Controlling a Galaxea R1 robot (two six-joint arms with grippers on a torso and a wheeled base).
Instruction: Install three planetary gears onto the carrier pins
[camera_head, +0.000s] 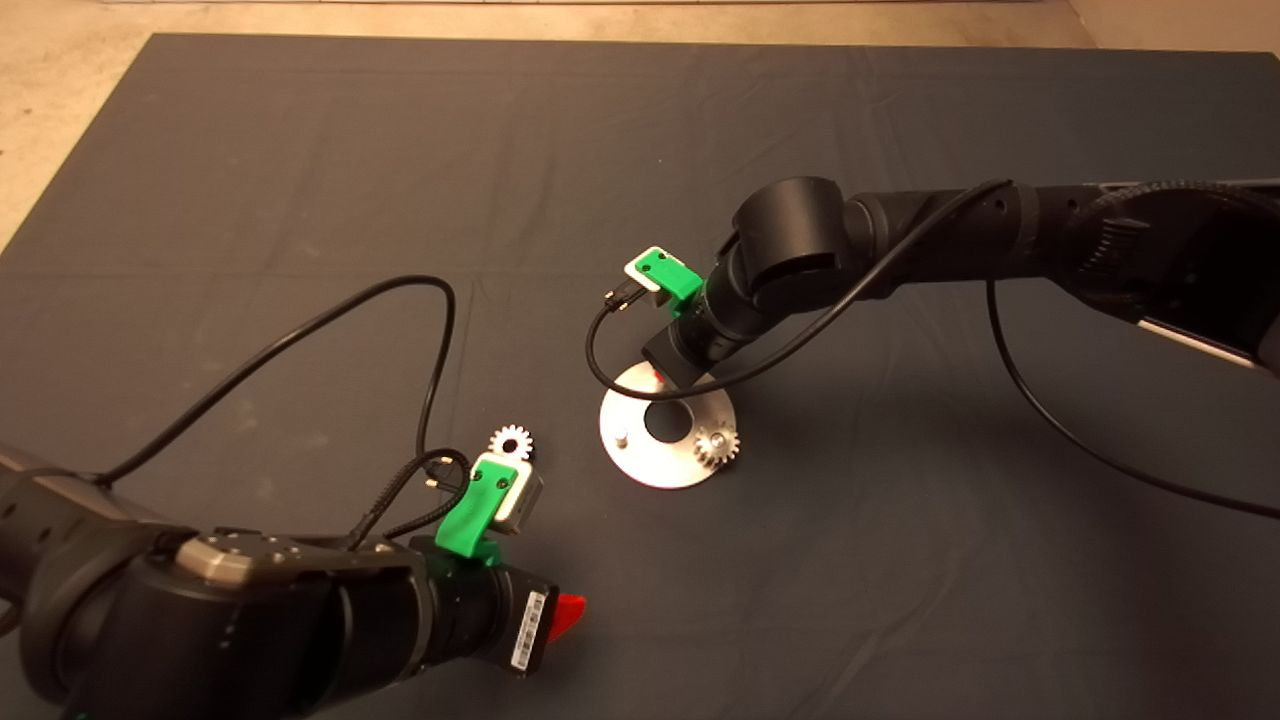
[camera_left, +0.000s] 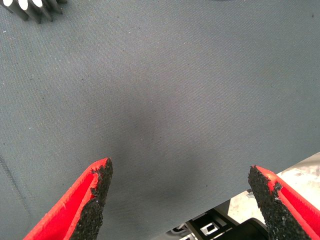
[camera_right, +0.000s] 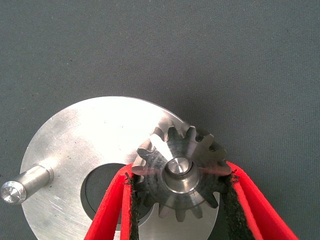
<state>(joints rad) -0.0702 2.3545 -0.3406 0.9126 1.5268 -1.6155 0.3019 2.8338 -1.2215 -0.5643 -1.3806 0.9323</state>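
The right gripper (camera_right: 180, 200) hangs over the far edge of a shiny metal disc (camera_head: 640, 462) near the middle of a dark mat (camera_head: 640, 150), its two red fingers (camera_right: 112, 205) closed on a small toothed gear (camera_right: 182, 172). In the right wrist view the gear sits between the black pads with a silver pin (camera_right: 177, 166) showing through its centre bore, so gear and pin are lined up, though how far down the pin the gear sits cannot be told. In the head view this gear is hidden under the black right arm (camera_head: 900, 240), which reaches in from the right edge of the mat. A second gear (camera_head: 717, 445) sits on the pin at the right rim of the disc, its teeth hanging slightly over the edge. A bare pin (camera_head: 621, 437) stands upright on the left side of the disc, beside the round central hole (camera_head: 665, 421); the same empty pin shows in the right wrist view (camera_right: 22, 186). A third gear (camera_head: 511, 441) lies flat on the mat to the left of the disc, apart from it and just beyond the green camera mount of the left arm. The left gripper (camera_left: 182, 192) waits at the near left of the mat, fingers (camera_left: 92, 200) spread wide with nothing between them, bare mat beneath; one corner of its wrist view catches the teeth of the loose gear (camera_left: 35, 7). Black cables (camera_head: 300, 335) loop across the mat from both arms.
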